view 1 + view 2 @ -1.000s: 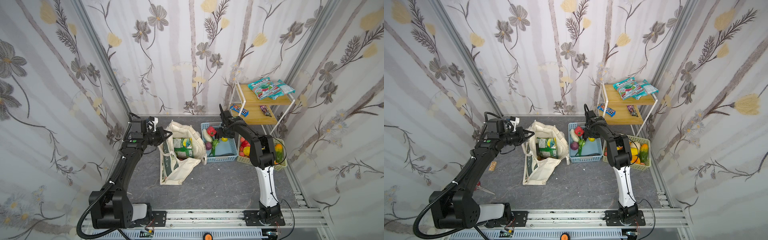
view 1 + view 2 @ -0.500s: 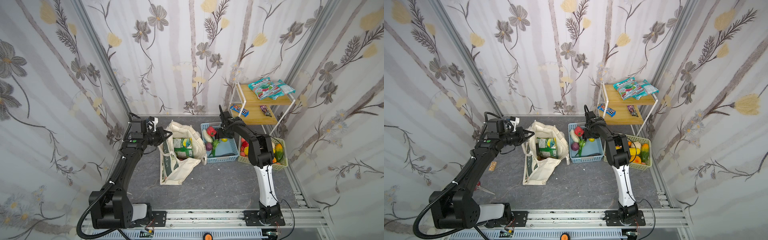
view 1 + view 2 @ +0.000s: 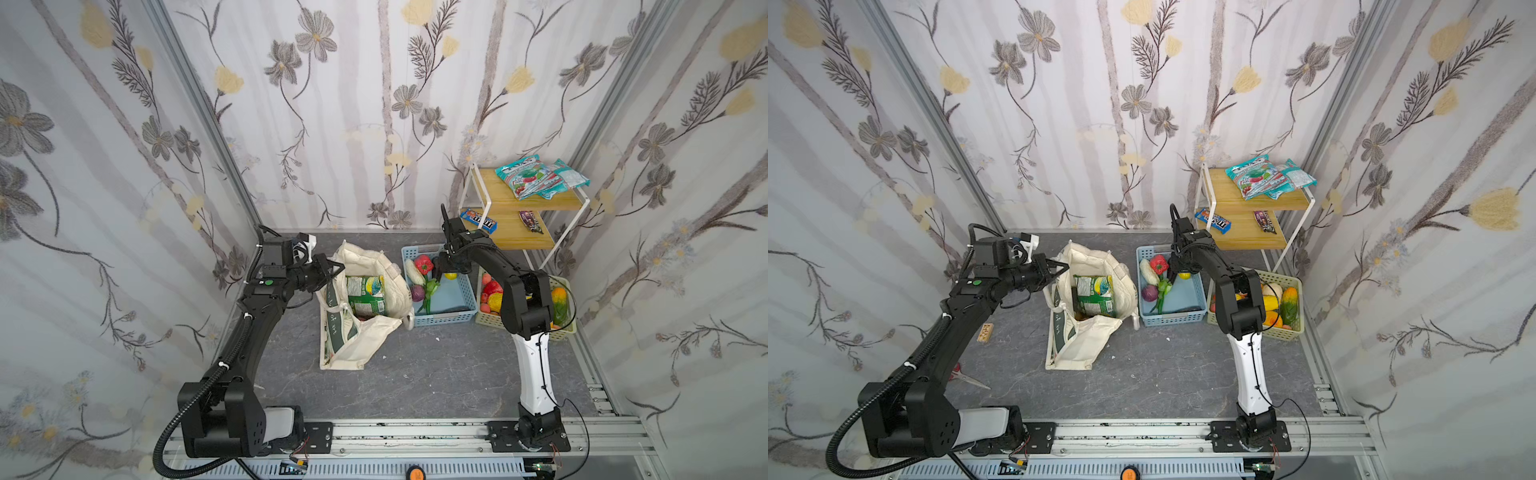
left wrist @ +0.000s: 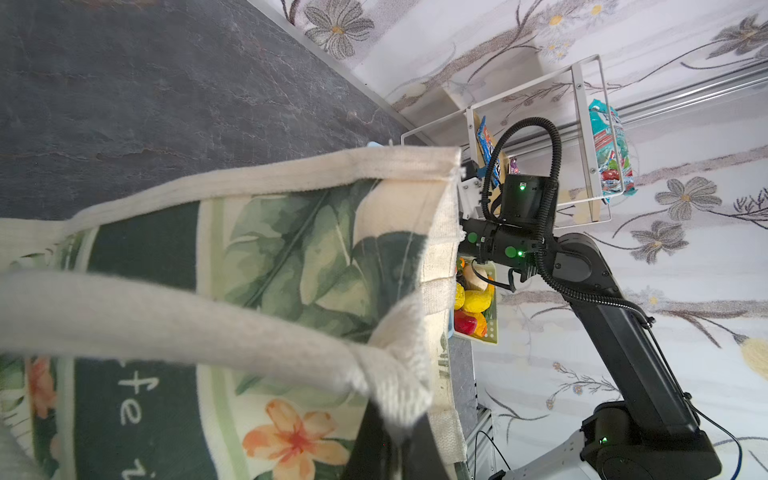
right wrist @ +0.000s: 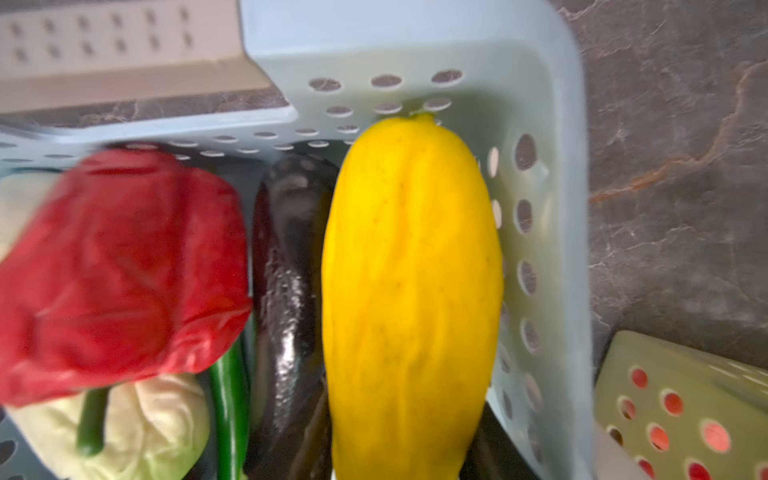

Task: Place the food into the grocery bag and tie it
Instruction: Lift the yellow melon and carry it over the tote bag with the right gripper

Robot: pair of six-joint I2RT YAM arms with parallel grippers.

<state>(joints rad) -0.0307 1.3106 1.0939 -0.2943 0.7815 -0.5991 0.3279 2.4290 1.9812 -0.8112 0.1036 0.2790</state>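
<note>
Picking food from the light blue basket [image 3: 446,319], right of centre in a top view: right tool [image 3: 449,271] pinches the yellow squash [image 5: 411,270]. Left tool [image 3: 331,269], pressed shut on the rim, holds the grocery bag [image 3: 365,336] open at centre, green snack packet [image 3: 365,291] inside. Next, likely: lift clear, carry over the bag mouth. Versus a second ago: arms and bag barely shifted.

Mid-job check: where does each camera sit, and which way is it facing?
Top views: high over the rail, looking down; left arm and right arm whole, left claw on the tote bag, right claw in the blue basket.
Left wrist: faces across the tote's print toward the right arm, shelf and yellow basket.
Right wrist: looks down into the blue basket at a yellow squash; claw barely shows.
Shared: both wrist views catch the yellow basket.
</note>
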